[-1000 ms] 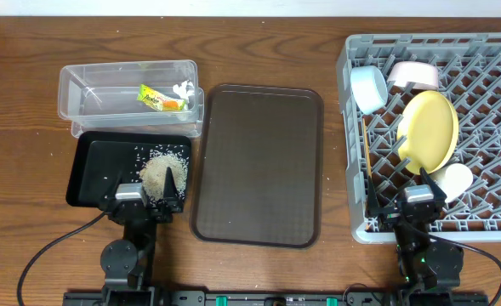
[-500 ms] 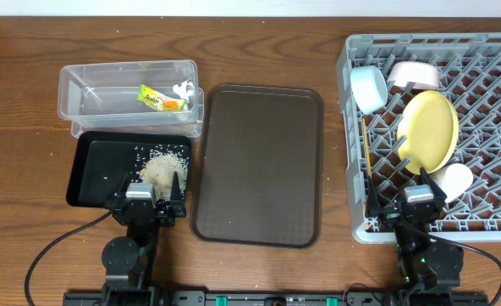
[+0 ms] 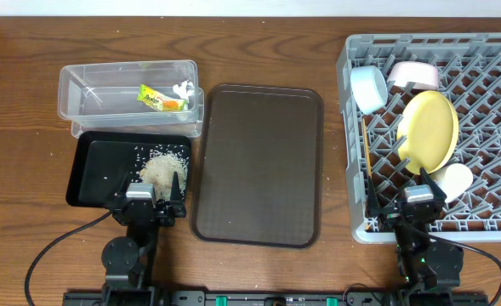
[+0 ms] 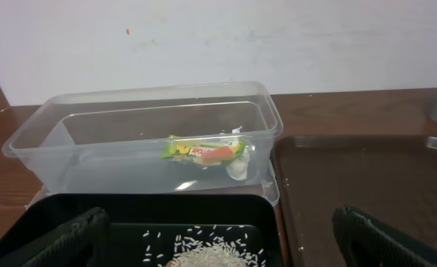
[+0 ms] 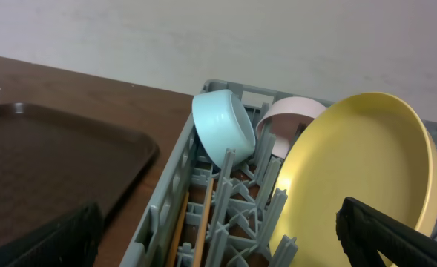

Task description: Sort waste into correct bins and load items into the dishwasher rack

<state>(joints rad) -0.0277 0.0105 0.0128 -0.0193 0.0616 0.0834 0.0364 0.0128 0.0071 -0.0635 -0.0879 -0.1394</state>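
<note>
The snack wrapper and paper scrap lie in the clear tub. The rice heap lies in the black tray. My left gripper is open and empty at that tray's near edge, its fingers either side of the rice. The grey rack holds the blue bowl, pink bowl, yellow plate, cup and chopsticks. My right gripper is open and empty at the rack's near-left corner, over the chopsticks.
A large dark brown serving tray lies bare between the bins and the rack. In the left wrist view the wrapper shows through the tub's wall. A white wall stands behind the table.
My left gripper has shifted slightly to the right at the black tray's near edge. Nothing else has moved.
</note>
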